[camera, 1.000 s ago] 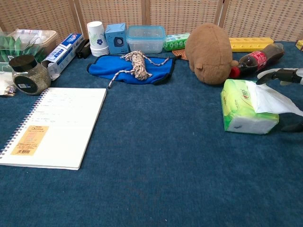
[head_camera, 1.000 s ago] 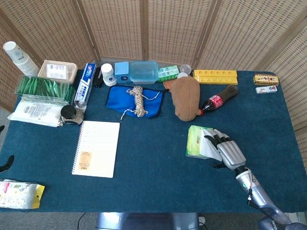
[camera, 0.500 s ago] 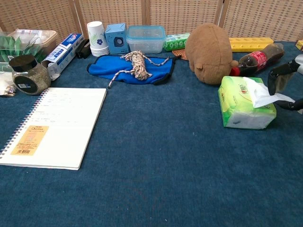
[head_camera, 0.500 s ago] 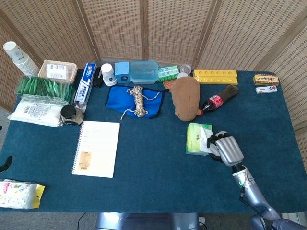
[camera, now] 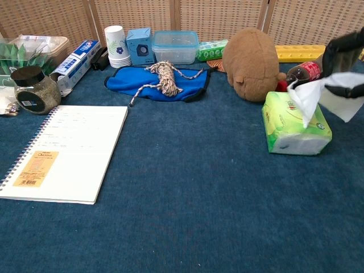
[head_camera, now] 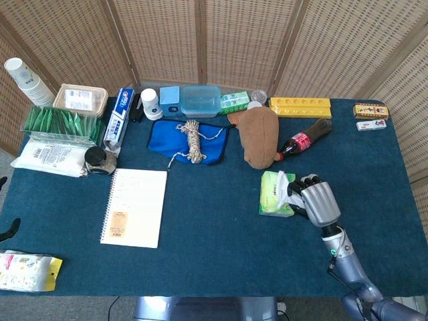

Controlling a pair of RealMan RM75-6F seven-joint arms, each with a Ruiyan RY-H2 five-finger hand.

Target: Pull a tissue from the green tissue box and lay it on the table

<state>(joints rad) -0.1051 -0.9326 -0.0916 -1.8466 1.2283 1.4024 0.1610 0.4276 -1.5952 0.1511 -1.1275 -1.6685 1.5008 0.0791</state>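
Note:
The green tissue box point(head_camera: 273, 194) point(camera: 287, 129) lies flat on the blue table, just in front of the brown plush. My right hand point(head_camera: 317, 202) point(camera: 346, 54) hovers above the box's right side and pinches a white tissue point(camera: 318, 96). The tissue stretches from the box's slot up to the hand, and its free corner hangs to the right. In the head view the hand covers most of the tissue point(head_camera: 286, 182). My left hand's fingertips show at the left edge of the head view.
A brown plush point(head_camera: 259, 136) and a cola bottle point(head_camera: 304, 139) lie just behind the box. A spiral notebook point(head_camera: 134, 206), a blue cloth with a rope coil point(head_camera: 193, 140) and several containers line the back and left. A snack bag point(head_camera: 27, 270) lies at the front left.
The right hand has risen from table height beside the box, drawing the tissue upward out of the slot. The box shifted slightly toward the left and then settled.

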